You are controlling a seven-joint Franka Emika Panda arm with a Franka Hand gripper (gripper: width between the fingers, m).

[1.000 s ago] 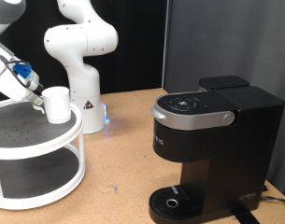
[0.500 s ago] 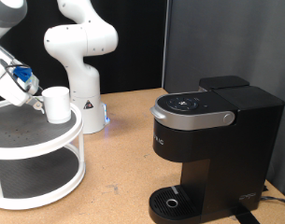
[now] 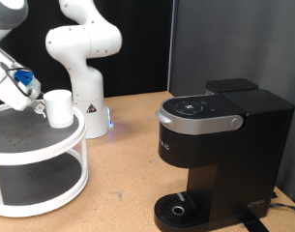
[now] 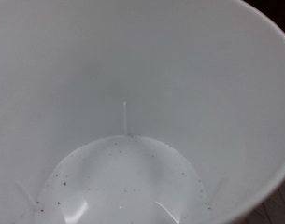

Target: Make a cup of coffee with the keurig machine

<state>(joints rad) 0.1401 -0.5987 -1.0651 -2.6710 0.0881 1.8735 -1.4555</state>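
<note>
The white cup (image 3: 58,108) stands upright on the top tier of a round white shelf (image 3: 50,145) at the exterior view's left. My gripper (image 3: 38,102) is right against the cup's left side, at handle height. A grey fingertip shows there. The wrist view is filled by the cup's empty white inside (image 4: 133,121), speckled at the bottom, and no fingers show. The black keurig machine (image 3: 220,145) stands at the exterior view's right. Its silver-grey lid handle (image 3: 200,123) is down, and its round drip base (image 3: 176,208) is bare.
The arm's white body and base (image 3: 84,58) stand behind the shelf, with a blue light at the foot. The shelf has a lower tier (image 3: 36,179). A dark wall panel (image 3: 234,43) rises behind the machine. Brown tabletop (image 3: 128,164) lies between shelf and machine.
</note>
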